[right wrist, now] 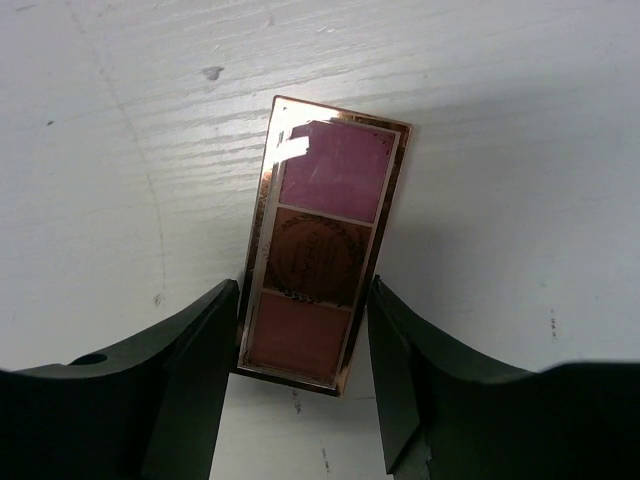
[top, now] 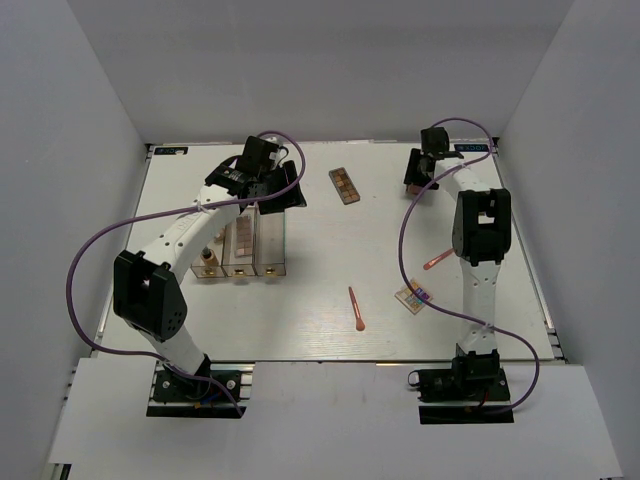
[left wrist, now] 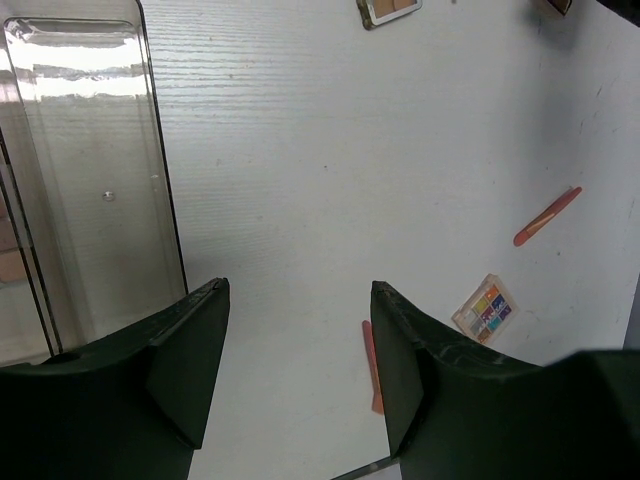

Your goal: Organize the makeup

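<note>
Item: mauve palette [right wrist: 322,270], probably light, stiff, glossy and slip-prone with crumbly pans, found well right of the clear organizer [left wrist: 95,180], your right gripper [right wrist: 302,290] closed on its long edges near one end, your left gripper [left wrist: 300,287] partly open, empty, beside that organizer.

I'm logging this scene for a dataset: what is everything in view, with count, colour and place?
organizer: 1, clear, left side
beige items: count unclear, beige, inside organizer
brown palette: 1, brown, far middle
mauve palette: 1, mauve, held at far right
multicolour palette: 1, many colours, near right
applicators: 2, coral, one near middle, one further right
table: 1, white
left gripper: 1, black, open, beside organizer
right gripper: 1, black, shut on mauve palette
</note>
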